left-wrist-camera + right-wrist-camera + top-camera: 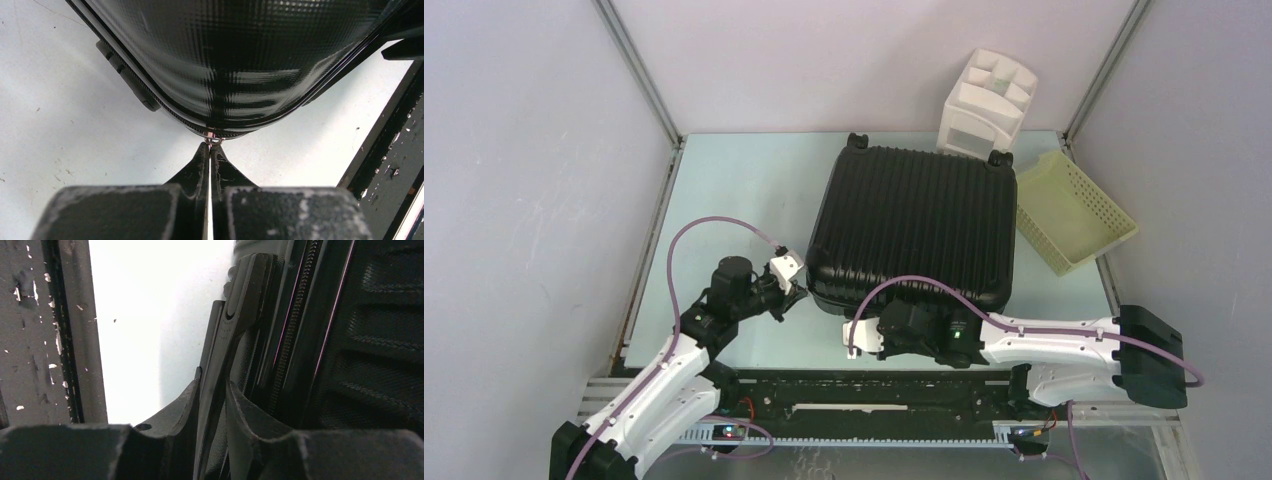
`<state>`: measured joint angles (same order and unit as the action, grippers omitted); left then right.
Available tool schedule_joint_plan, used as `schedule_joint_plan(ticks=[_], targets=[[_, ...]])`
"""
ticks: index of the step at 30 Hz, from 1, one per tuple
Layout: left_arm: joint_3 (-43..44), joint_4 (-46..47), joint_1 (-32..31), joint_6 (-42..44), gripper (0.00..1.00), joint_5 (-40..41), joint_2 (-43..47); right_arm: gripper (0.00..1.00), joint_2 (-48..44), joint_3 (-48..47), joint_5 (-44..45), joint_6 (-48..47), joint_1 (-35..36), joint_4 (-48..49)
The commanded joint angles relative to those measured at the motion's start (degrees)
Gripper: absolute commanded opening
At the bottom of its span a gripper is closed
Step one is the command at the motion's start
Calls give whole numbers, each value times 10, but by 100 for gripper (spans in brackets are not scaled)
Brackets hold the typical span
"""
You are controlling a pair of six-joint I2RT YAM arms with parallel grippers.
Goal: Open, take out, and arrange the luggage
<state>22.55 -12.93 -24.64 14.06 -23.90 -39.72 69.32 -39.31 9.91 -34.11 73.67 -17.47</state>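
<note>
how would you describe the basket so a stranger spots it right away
Find the big black ribbed suitcase lying in the middle of the table. Beside its far right corner, near the table's right edge, is the basket. It is pale yellow, low and perforated, unlike the taller solid white organizer standing behind it.

I see the luggage (914,225) shell as glossy black ribbed plastic; its zip pull (213,141) looks metal; the tabletop (744,200) is pale, smooth, matt; at two o'clock, the basket (1074,210) looks perforated matt plastic.
</note>
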Motion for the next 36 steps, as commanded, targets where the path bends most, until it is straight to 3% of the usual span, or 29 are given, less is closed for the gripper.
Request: schedule_joint_plan(ticks=[1, 14, 23, 29, 36], targets=[[32, 22, 3, 24, 0, 43, 10, 32, 23, 3, 2, 26, 8, -2], [33, 63, 3, 30, 0, 94, -28, 37, 61, -6, -25, 45, -1, -41], [57, 101, 36, 32, 0, 94, -100, 15, 61, -12, -93, 37, 2, -90], [111, 120, 92, 48, 0, 22, -176, 11, 59, -12, -143, 23, 5, -120], [211, 106, 115, 78, 0, -40, -308, 9, 58, -12, -185, 3, 13, -149]])
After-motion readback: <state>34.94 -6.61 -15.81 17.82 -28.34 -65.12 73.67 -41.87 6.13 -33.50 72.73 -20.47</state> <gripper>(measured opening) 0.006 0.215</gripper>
